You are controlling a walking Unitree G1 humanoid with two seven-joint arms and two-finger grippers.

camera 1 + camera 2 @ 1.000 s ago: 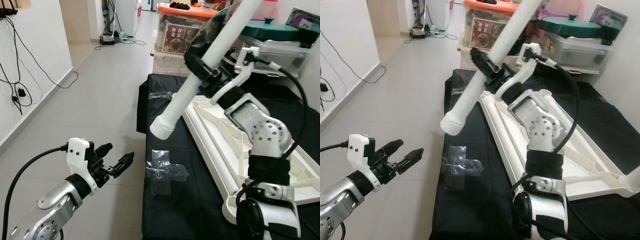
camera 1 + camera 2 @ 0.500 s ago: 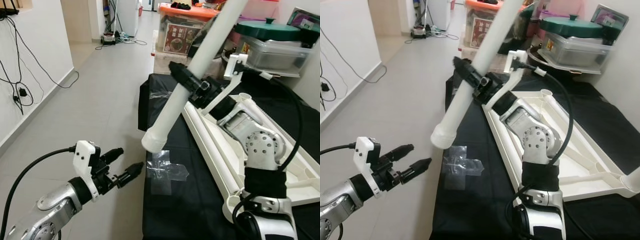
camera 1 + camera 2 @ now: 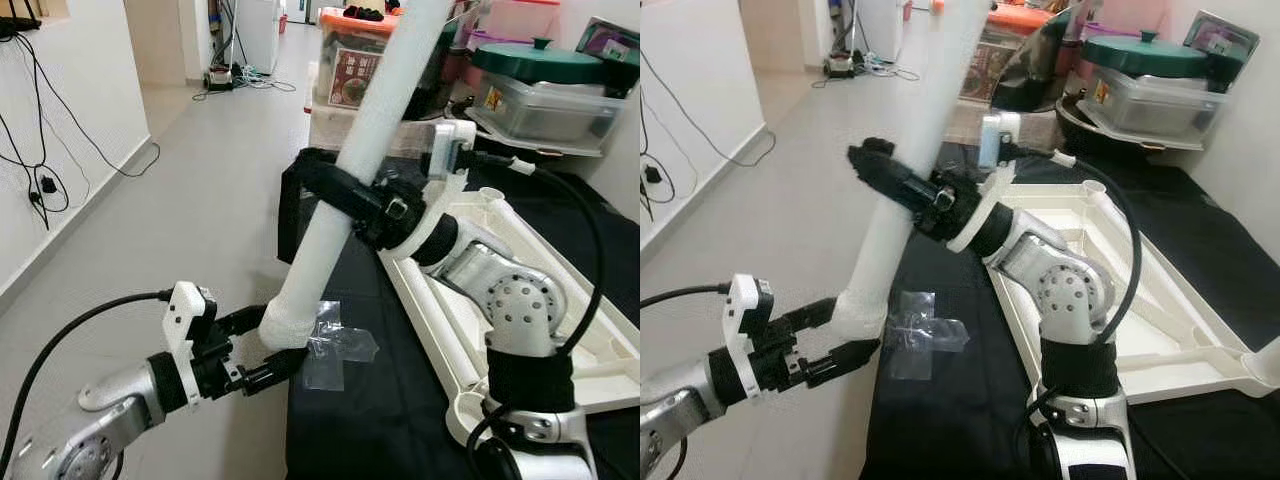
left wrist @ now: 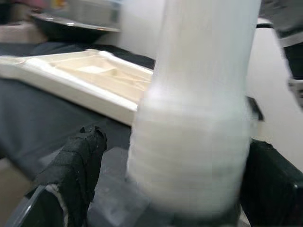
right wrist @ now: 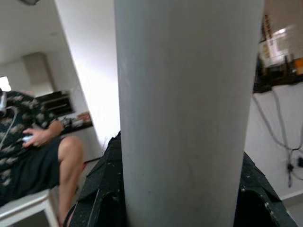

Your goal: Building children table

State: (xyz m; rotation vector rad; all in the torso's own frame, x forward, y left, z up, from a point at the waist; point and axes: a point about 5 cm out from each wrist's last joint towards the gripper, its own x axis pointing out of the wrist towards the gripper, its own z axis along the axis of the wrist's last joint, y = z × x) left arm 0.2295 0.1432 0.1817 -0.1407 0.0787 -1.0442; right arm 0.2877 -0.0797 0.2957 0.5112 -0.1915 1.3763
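A long white table leg [image 3: 372,125] slants across the scene, and my right gripper [image 3: 318,176] is shut on its middle. The leg's ribbed lower end [image 3: 284,324] hangs off the left edge of the black-covered table [image 3: 350,420]. My left gripper [image 3: 272,346] is open, one finger [image 4: 71,165] on each side of that end; the wrist view shows a gap on one side. The white tabletop [image 3: 560,300] lies upside down on the cloth to the right. Crossed strips of clear tape lie near the table's left edge.
Storage boxes [image 3: 350,70] and a green-lidded pot [image 3: 540,60] stand behind the table. Open grey floor [image 3: 200,200] runs along the left, with cables [image 3: 40,180] on the white wall. A seated person [image 5: 33,151] appears in the right wrist view.
My right gripper has swung the leg down and leftward, bringing its lower end to the left gripper. The left gripper has moved up and right, so its fingers now flank that end.
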